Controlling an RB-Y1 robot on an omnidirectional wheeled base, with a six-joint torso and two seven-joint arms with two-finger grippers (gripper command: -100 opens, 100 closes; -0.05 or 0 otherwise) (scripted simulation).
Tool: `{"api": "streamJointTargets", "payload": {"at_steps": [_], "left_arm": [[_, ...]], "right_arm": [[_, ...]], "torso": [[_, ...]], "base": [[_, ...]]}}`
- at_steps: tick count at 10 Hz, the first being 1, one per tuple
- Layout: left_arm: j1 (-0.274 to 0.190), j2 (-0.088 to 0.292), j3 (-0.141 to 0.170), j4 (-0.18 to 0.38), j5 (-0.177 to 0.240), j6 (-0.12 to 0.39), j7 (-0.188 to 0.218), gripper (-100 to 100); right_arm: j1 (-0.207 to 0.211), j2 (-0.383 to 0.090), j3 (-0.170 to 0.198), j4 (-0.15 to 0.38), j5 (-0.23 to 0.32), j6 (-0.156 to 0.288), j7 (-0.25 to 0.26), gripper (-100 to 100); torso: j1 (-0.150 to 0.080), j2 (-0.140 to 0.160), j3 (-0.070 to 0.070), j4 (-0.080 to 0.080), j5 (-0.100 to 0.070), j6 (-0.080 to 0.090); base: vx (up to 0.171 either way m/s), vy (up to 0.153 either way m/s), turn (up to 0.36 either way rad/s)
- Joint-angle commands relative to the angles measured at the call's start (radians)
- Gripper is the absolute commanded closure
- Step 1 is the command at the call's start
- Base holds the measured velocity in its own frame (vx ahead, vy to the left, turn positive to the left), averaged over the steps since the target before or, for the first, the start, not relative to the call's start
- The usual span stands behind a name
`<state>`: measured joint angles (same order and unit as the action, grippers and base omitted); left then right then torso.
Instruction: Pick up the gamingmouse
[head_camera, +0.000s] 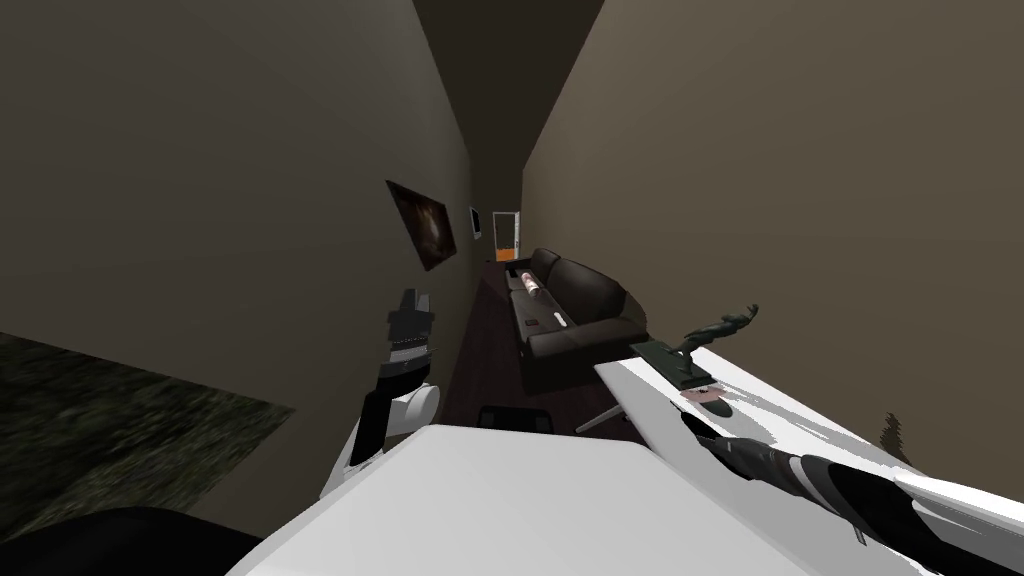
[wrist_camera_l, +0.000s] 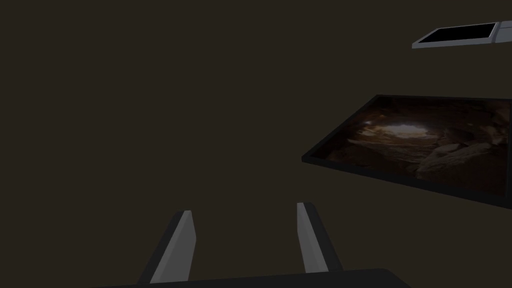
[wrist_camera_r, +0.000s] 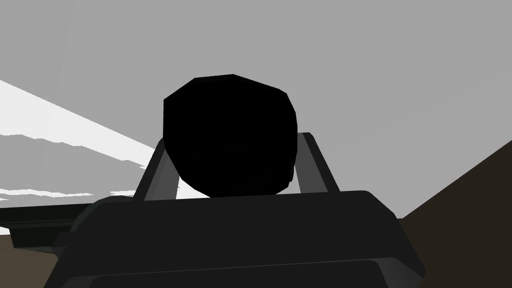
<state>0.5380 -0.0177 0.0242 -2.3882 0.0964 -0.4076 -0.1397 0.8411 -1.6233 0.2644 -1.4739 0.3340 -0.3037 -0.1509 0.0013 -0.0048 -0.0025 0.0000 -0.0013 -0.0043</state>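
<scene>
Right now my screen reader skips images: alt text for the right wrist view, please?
A black mouse sits between the right pincer's two fingers, which press its sides. Behind it lies a grey and white tabletop.

You'll find the gamingmouse (wrist_camera_r: 230, 135) between the fingers of the right gripper (wrist_camera_r: 232, 140), by the table's (head_camera: 800, 430) left edge. A statue (head_camera: 715, 335) stands at its far corner, and the sofa (head_camera: 570, 310) lies beyond that far edge.

Home living room: dark sofa (head_camera: 570, 310), framed picture (head_camera: 422, 224).
</scene>
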Motion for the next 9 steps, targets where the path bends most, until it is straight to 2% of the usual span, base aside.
{"api": "streamJointTargets", "payload": {"at_steps": [1, 3, 4, 5, 7, 8, 9], "left_arm": [[0.0, 0.0, 0.0, 0.0, 0.0, 0.0, 0.0, 0], [0.0, 0.0, 0.0, 0.0, 0.0, 0.0, 0.0, 0], [0.0, 0.0, 0.0, 0.0, 0.0, 0.0, 0.0, 0], [0.0, 0.0, 0.0, 0.0, 0.0, 0.0, 0.0, 0], [0.0, 0.0, 0.0, 0.0, 0.0, 0.0, 0.0, 0], [0.0, 0.0, 0.0, 0.0, 0.0, 0.0, 0.0, 0], [0.0, 0.0, 0.0, 0.0, 0.0, 0.0, 0.0, 0]], "right_arm": [[0.0, 0.0, 0.0, 0.0, 0.0, 0.0, 0.0, 100], [0.0, 0.0, 0.0, 0.0, 0.0, 0.0, -0.001, 100], [0.0, 0.0, 0.0, 0.0, -0.001, 0.0, -0.001, 0], [0.017, -0.028, -0.017, -0.007, -0.01, -0.008, -0.008, 100], [0.028, -0.07, -0.028, -0.021, -0.018, -0.013, -0.024, 100], [0.019, -0.056, -0.019, -0.017, -0.014, -0.01, -0.02, 100], [0.02, -0.059, -0.02, -0.017, -0.014, -0.011, -0.022, 0]], "torso": [[0.0, 0.0, 0.0, 0.0, 0.0, 0.0], [0.0, 0.0, 0.0, 0.0, 0.0, 0.0], [0.0, 0.0, 0.0, 0.0, 0.0, 0.0], [0.0, 0.0, 0.0, 0.0, 0.0, -0.001], [0.001, 0.0, 0.0, 0.0, 0.001, 0.0], [0.002, 0.0, 0.0, 0.0, 0.001, 0.0], [0.001, 0.0, 0.0, 0.0, 0.001, 0.0]], "base": [[0.0, 0.0, 0.0], [0.0, 0.0, 0.0], [0.0, 0.0, 0.0], [-0.005, 0.01, -0.057], [-0.006, 0.02, -0.095], [-0.003, 0.009, -0.017], [0.0, 0.0, 0.0]]}}
